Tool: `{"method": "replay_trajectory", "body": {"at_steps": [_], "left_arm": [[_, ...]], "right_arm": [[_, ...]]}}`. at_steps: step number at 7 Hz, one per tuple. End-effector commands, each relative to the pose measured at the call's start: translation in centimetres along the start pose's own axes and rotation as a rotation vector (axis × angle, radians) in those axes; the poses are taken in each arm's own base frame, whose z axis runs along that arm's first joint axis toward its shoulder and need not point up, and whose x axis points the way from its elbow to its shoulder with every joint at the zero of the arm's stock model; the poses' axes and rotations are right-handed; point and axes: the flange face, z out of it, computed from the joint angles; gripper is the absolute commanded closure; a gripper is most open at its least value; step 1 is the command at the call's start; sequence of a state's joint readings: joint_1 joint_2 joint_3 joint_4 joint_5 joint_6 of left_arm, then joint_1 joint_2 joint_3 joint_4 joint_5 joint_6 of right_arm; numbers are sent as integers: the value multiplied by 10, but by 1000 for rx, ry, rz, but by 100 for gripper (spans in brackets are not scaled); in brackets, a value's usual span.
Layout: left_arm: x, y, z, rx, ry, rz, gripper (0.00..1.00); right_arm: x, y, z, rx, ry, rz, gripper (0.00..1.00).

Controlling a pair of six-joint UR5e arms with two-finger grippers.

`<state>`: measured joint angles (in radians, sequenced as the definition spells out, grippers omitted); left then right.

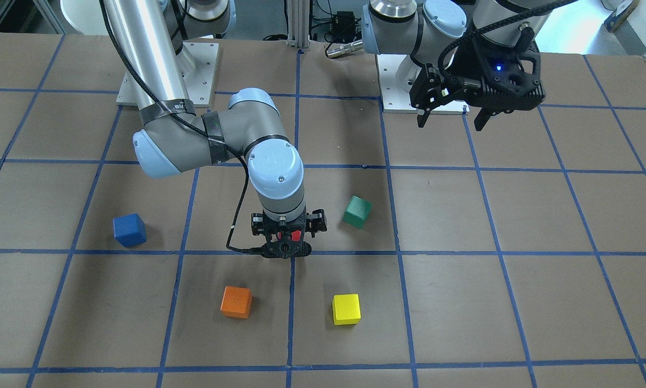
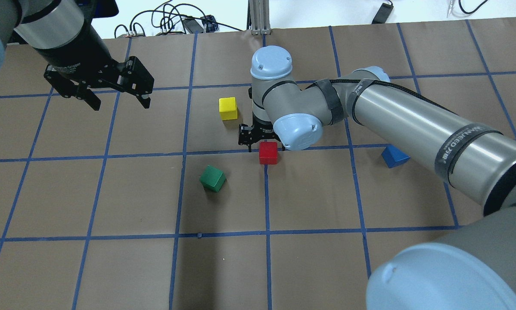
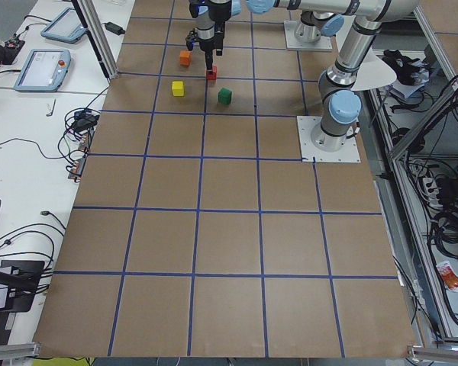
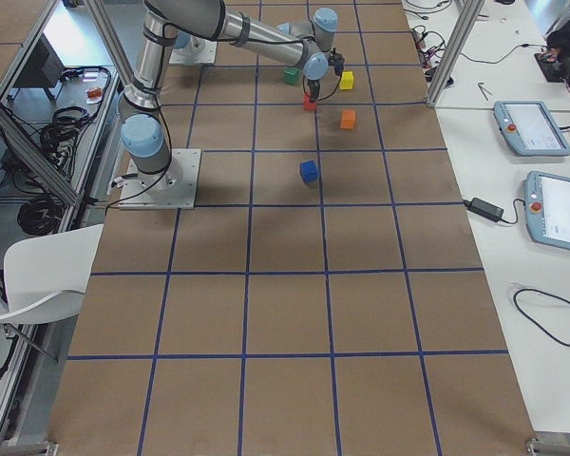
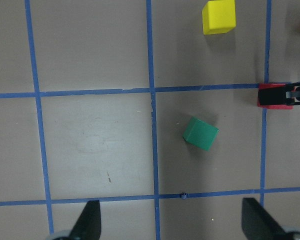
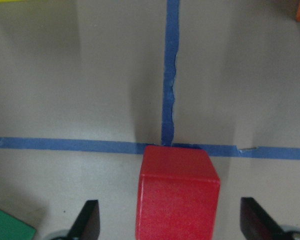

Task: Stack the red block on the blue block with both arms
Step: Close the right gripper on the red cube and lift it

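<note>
The red block (image 2: 268, 153) sits on the table at a crossing of blue tape lines. My right gripper (image 1: 285, 240) hangs straight down over it, open. In the right wrist view the red block (image 6: 177, 195) lies between the two fingertips (image 6: 90, 222) with a gap on each side. The blue block (image 1: 129, 229) stands alone about one grid square away, on the robot's right; the overhead view also shows it (image 2: 395, 156), partly behind the right arm. My left gripper (image 2: 116, 97) is open and empty, raised above the table far from both blocks.
A green block (image 1: 357, 211) lies close to the red one. An orange block (image 1: 236, 301) and a yellow block (image 1: 346, 309) sit farther from the robot. The arm base plates (image 1: 204, 70) are bolted at the table's robot side.
</note>
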<state>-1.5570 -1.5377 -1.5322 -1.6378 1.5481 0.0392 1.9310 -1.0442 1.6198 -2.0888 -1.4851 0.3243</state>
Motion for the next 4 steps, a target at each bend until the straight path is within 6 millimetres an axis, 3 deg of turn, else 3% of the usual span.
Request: {"method": "replay_trajectory", "body": {"at_steps": [1,2,3,4], "left_arm": [[0,-1,0,3,-3,7,0],[1,-1,0,4,-1,8,0],[1,-1,0,5,0,8,0],[1,-1,1,5,0,8,0]], "right_arm": [[2,1,14,-21,12,1,0],[2,1,18,-25,13,11,0],[3,0,17,-24,11,35,27],[3,-2,14,-21,10,47,87]]}}
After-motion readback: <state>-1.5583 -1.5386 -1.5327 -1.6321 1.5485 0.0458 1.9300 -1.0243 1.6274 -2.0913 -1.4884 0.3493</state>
